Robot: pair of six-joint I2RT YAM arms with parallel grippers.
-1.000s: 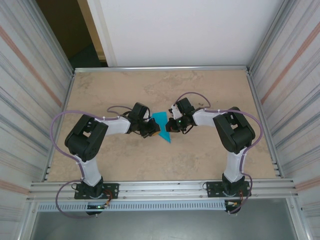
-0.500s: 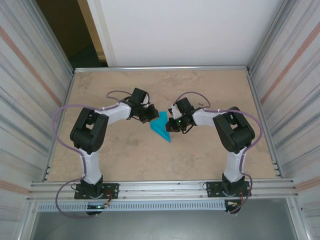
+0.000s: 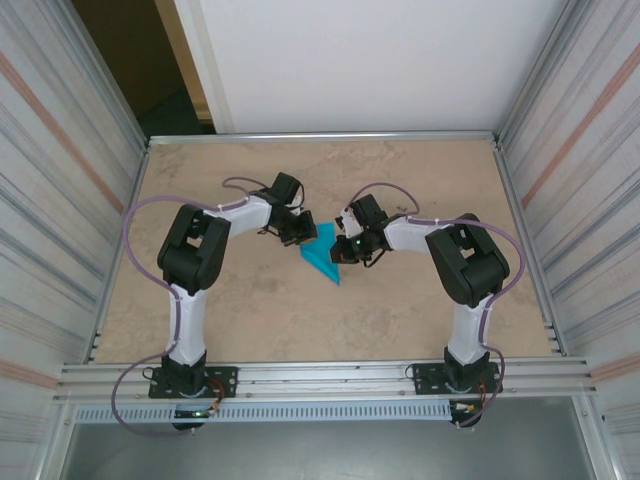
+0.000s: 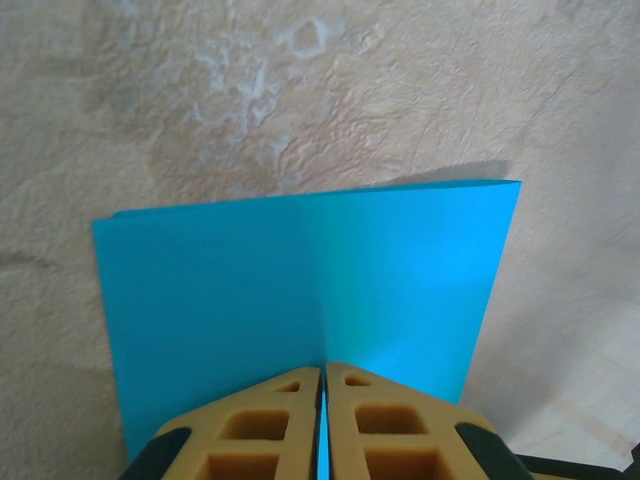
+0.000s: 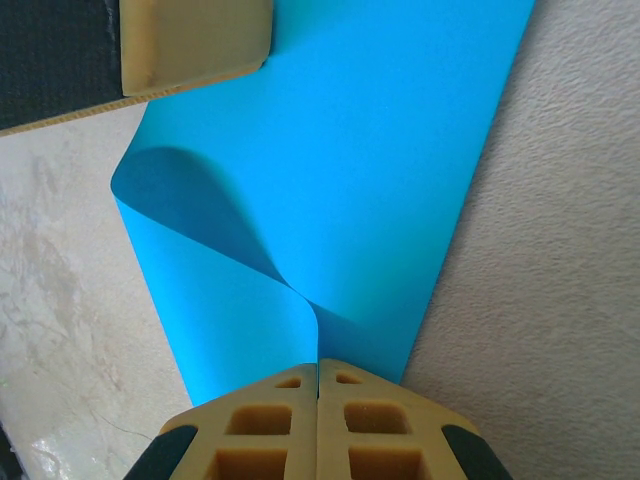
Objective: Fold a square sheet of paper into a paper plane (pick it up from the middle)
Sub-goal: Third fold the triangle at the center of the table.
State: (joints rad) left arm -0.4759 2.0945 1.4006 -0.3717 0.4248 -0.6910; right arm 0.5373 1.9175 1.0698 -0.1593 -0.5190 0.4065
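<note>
The square sheet of paper (image 3: 322, 254) is turquoise and lies between both grippers on the table's middle. My left gripper (image 3: 299, 232) is slightly open at its left edge; in the left wrist view the sheet (image 4: 300, 290) stands folded along a centre crease rising from the left gripper (image 4: 323, 372). My right gripper (image 3: 346, 249) is shut on the right side. In the right wrist view the paper (image 5: 340, 170) curls in an S-bend out of the right gripper (image 5: 318, 366), and one of the left gripper's fingers (image 5: 195, 40) lies on its far corner. The paper plane is not finished yet.
The tan table (image 3: 320, 310) is walled by metal rails (image 3: 320, 136) at the back and corrugated panels (image 3: 60, 200) at both sides. Both arm bases (image 3: 185, 378) sit at the near edge.
My left gripper has swung away from the near edge toward the back over the sheet, and the paper has bent. The right gripper has stayed put.
</note>
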